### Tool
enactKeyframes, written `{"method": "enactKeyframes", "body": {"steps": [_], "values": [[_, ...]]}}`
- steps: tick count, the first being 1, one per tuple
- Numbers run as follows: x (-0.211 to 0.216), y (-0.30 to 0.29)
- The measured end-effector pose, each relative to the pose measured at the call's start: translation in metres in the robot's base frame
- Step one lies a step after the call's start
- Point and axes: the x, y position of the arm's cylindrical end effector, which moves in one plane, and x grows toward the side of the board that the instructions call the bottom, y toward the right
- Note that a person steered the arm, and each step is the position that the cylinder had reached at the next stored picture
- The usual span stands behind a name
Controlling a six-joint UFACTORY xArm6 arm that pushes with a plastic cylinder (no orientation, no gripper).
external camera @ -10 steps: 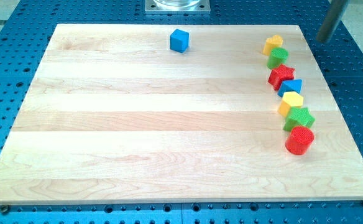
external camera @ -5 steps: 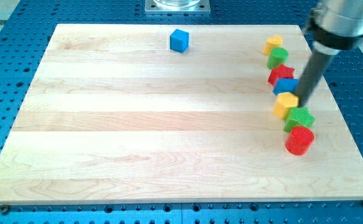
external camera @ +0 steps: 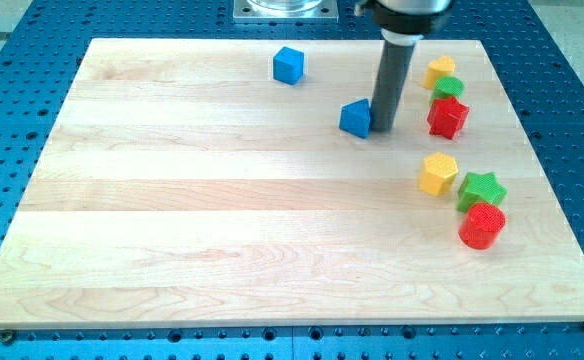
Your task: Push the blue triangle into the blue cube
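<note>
Pushing with my tip (external camera: 381,128), which has no jaws, touching the blue triangle (external camera: 355,118) on its right; blue cube (external camera: 288,65) is lying up-left of the triangle.

Bright, even overhead light is flooding the scene, washing the pale wooden board (external camera: 222,220) toward white along its middle bands. Shadows are staying faint and short; the dark rod (external camera: 392,85) is casting only a soft smudge near my tip (external camera: 381,130). Focus is holding sharp throughout, with the blue perforated table (external camera: 572,150) showing slight glare.
</note>
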Motion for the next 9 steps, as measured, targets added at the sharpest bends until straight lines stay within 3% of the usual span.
{"method": "enactKeyframes", "body": {"steps": [1,2,3,6,7,9], "values": [[-0.005,-0.044],[0.043,-0.024],[0.064,-0.053],[-0.043,-0.088],[-0.049,-0.077],[-0.111,0.04]]}}
